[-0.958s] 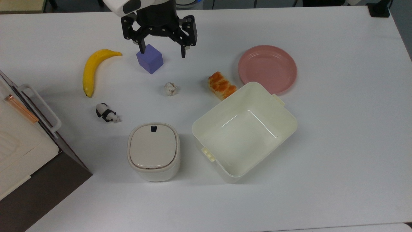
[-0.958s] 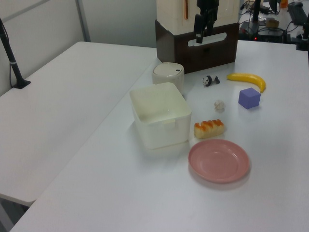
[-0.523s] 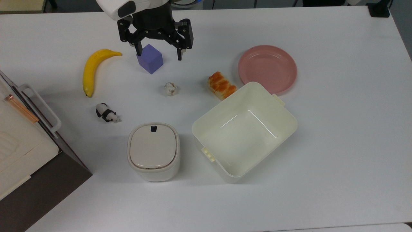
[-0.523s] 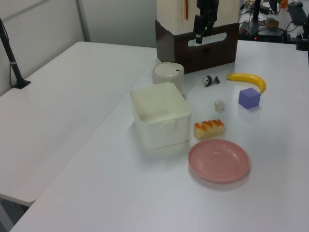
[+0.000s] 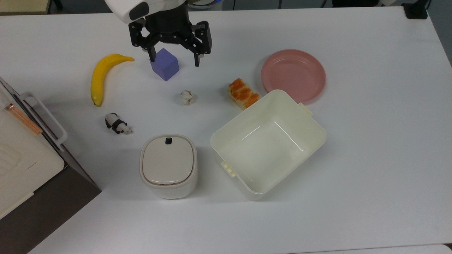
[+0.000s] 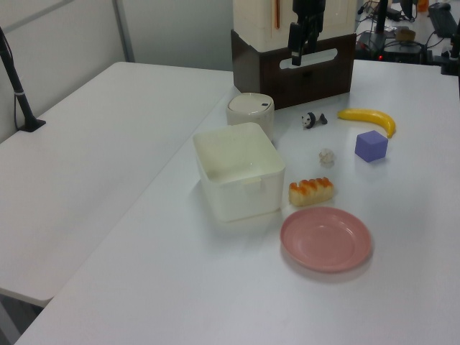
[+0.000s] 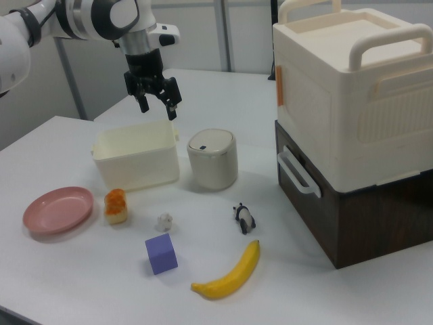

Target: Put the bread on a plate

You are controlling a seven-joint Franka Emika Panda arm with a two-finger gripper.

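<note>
Surface: white table (image 5: 370,169) in a room with a second white table alongside, seen at the left view's left. Item, bread (image 5: 243,93): small oblong bun, orange-brown segmented top, pale sides, lying flat on the table; in the top view its long axis runs diagonally from upper left to lower right, the lower-right end just beside the corner of the cream tub (image 5: 269,144), whether touching cannot be told. Item, plate (image 5: 293,75): round, pink, bare, near the bread on the top view's right, its lower edge close to the tub's rim. Item, gripper (image 5: 174,59): black two-finger type on a white arm, held above the table with fingers spread wide apart and holding nothing; in the top view it sits over a purple cube (image 5: 164,64), one fingertip overlapping the cube's upper-left corner. The bread lies well apart from the gripper, toward the top view's right and lower. Other items: whitish lumpy ball (image 5: 187,97) between cube and bread; yellow banana (image 5: 100,75); panda figure (image 5: 117,124); lidded cream container (image 5: 168,165); cream-and-brown appliance (image 7: 355,115).
</note>
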